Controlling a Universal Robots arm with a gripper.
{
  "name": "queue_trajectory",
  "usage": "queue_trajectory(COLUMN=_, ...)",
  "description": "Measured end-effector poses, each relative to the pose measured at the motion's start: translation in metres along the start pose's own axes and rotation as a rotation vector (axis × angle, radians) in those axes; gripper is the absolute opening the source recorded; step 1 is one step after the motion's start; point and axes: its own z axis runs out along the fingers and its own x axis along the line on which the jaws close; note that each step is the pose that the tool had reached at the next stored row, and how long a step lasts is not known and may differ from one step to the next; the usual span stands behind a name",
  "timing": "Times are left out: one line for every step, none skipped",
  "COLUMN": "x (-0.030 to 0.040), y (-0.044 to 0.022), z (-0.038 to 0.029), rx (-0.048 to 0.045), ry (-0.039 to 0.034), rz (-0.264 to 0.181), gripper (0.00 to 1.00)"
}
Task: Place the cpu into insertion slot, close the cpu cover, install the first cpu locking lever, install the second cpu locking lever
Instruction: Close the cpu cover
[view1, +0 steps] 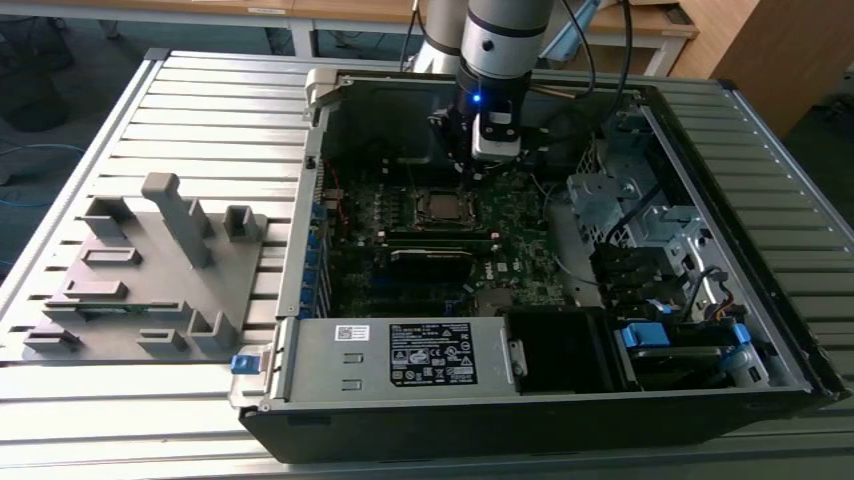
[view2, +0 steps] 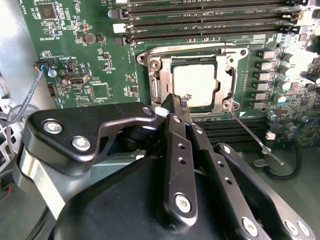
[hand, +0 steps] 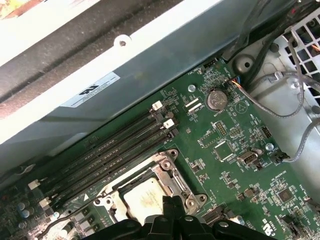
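The cpu (view2: 195, 84) lies flat in the insertion slot (view2: 150, 67) on the green board, its pale metal top showing through the window of the cpu cover (view2: 227, 75), which lies down over it. One thin wire locking lever (view2: 252, 132) sticks out loose from the socket's corner, away from the board. My gripper (view2: 176, 101) is shut with nothing between its fingers, its tips at the socket's edge beside the cpu. In the first wrist view the gripper (hand: 172, 201) sits against the cover (hand: 172, 175) by the cpu (hand: 142, 197). The exterior view has the gripper (view1: 491, 158) just behind the slot (view1: 438, 207).
The board sits in an open computer case (view1: 307, 190) on a slatted table. Memory slots (hand: 105, 150) run along both sides of the socket, a black heatsink (view1: 430, 262) lies in front of it, and drive bays (view1: 641, 220) with cables stand at the exterior view's right. A grey fixture (view1: 147, 270) stands outside the case at the left.
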Motion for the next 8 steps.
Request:
queue_trajectory(x=0.0, y=0.0, z=0.0, rx=-0.0001, ry=0.0, rz=-0.01, gripper=0.1)
queue_trajectory(x=0.0, y=0.0, z=0.0001, rx=-0.0002, ry=0.0001, rz=-0.022, gripper=0.1)
queue_trajectory(x=0.0, y=0.0, z=0.0001, rx=-0.0003, ry=0.0001, rz=-0.033, gripper=0.1)
queue_trajectory(x=0.0, y=0.0, z=0.0001, rx=-0.0003, ry=0.0001, rz=-0.044, gripper=0.1)
queue_trajectory(x=0.0, y=0.0, z=0.0001, rx=-0.0002, ry=0.0, rz=-0.049, gripper=0.1)
queue_trajectory(x=0.0, y=0.0, z=0.0001, rx=-0.0002, ry=0.0, rz=-0.05, gripper=0.1)
queue_trajectory(x=0.0, y=0.0, z=0.0001, rx=-0.0002, ry=0.0, rz=-0.05, gripper=0.1)
queue_trajectory(x=0.0, y=0.0, z=0.0001, rx=-0.0002, ry=0.0, rz=-0.05, gripper=0.1)
